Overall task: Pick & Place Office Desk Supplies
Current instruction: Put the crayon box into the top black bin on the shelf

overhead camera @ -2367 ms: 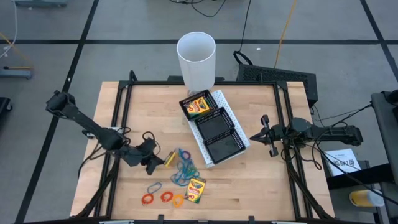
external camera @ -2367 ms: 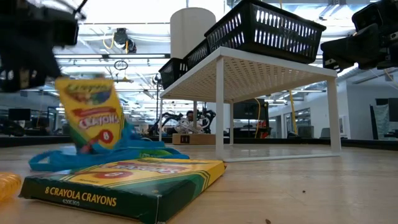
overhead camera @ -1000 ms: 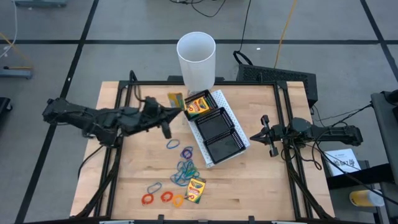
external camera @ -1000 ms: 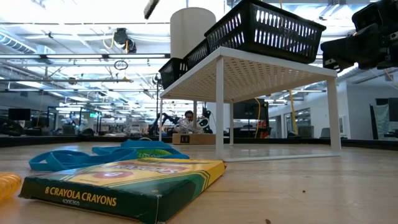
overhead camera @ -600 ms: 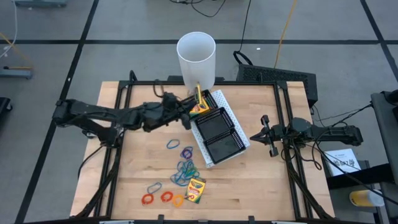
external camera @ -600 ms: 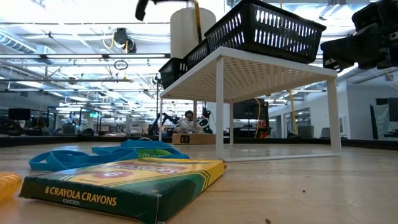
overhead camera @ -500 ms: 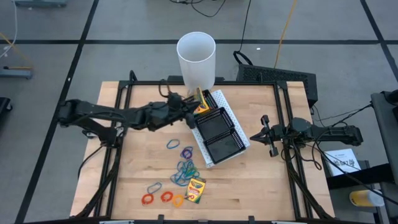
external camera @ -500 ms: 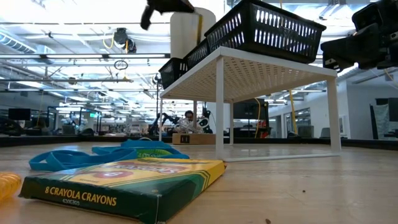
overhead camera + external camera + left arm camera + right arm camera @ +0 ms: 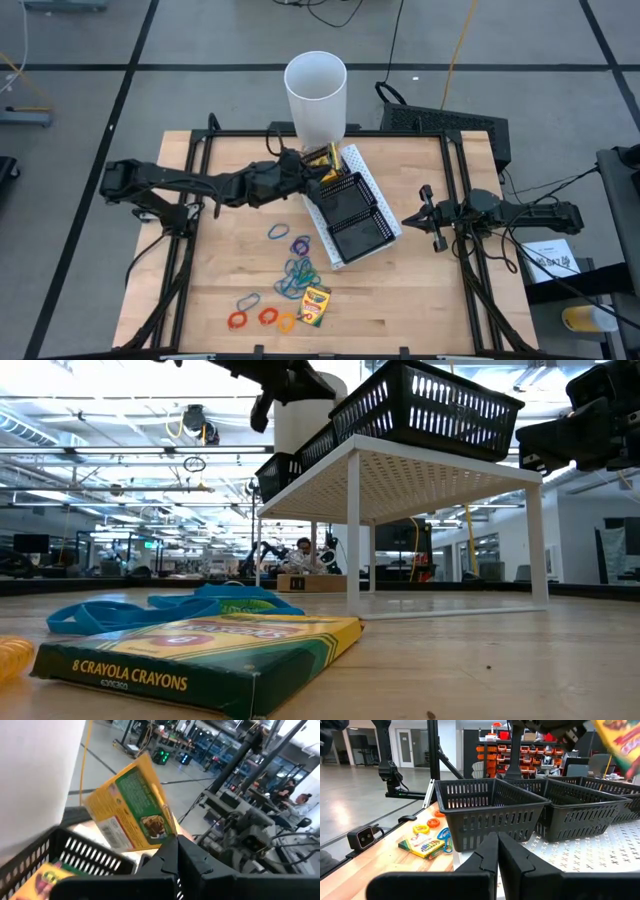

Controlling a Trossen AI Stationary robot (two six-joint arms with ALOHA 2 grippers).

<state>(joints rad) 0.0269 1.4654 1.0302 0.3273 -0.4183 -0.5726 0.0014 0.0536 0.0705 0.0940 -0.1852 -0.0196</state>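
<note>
- Left claw [image 9: 312,168] reaches over the end compartment of the black mesh tray [image 9: 372,238] nearest the white cup [image 9: 316,95], closed on a crayon box [image 9: 131,810] held tilted above that compartment.
- Second crayon box [image 9: 46,879] lies inside the same compartment.
- Third crayon box [image 9: 316,305] flat on the wooden surface [image 9: 400,300], well clear of the tray.
- Rubber-band loops [image 9: 290,270] scattered beside and behind that box, left of the tray.
- Right claw [image 9: 428,217] waits beside the tray's far side from the loops, fingers together, empty.
</note>
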